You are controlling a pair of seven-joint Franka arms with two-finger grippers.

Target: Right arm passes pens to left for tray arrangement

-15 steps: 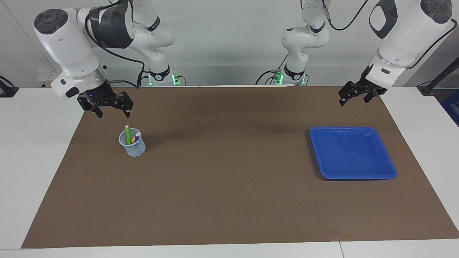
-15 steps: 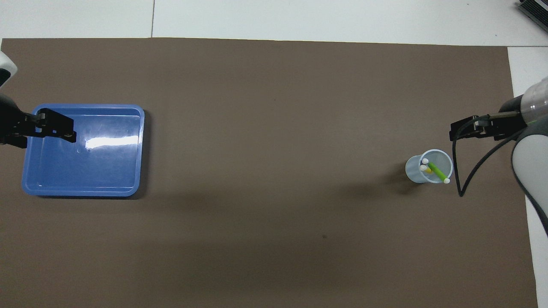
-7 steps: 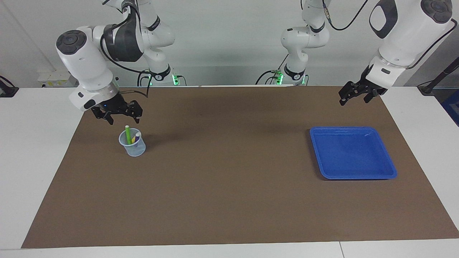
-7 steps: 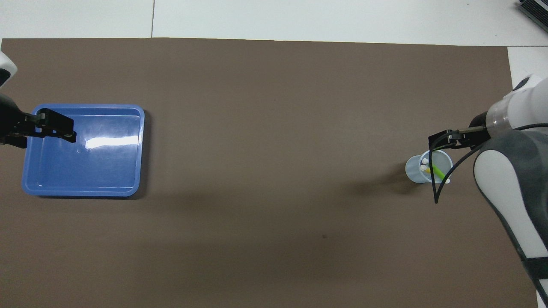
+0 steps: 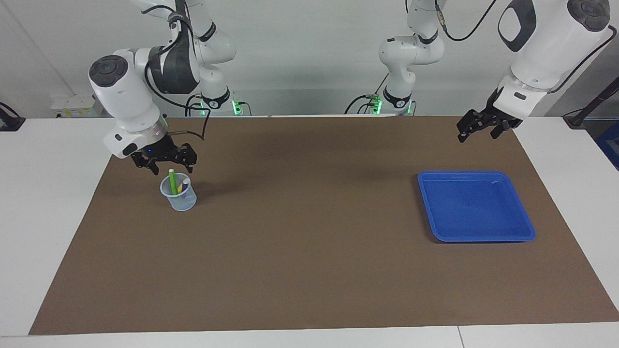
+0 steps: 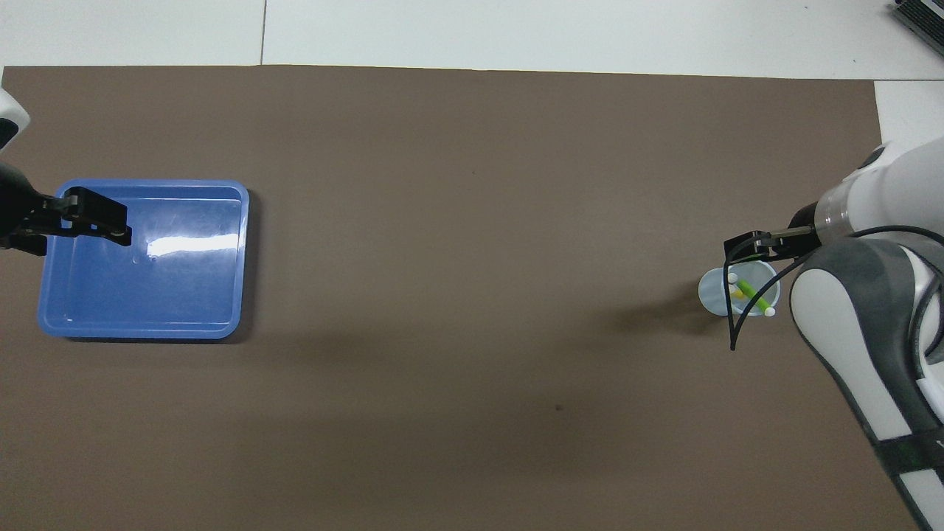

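Note:
The pens stand in a small translucent cup [image 5: 180, 199] [image 6: 714, 293] at the right arm's end of the brown mat. They are a green pen [image 5: 172, 181] [image 6: 753, 293], a purple pen [image 5: 185, 184] and a yellow pen [image 5: 179, 189], each pale at its top end. My right gripper [image 5: 172, 169] [image 6: 746, 247] hangs open just over the cup, its fingertips on either side of the green pen's top. The blue tray [image 5: 483, 239] [image 6: 147, 295] lies bare at the left arm's end. My left gripper [image 5: 477, 133] [image 6: 96, 219] waits open, raised, over the mat by the tray's edge nearest the robots.
A brown mat [image 5: 309, 241] covers most of the white table. The right arm's black cable [image 6: 737, 324] loops over the cup in the overhead view. Between cup and tray lies only bare mat.
My right gripper has come down and moved toward the table's middle, from off to the cup's side to just over the pens. The left arm, the cup and the tray have not moved.

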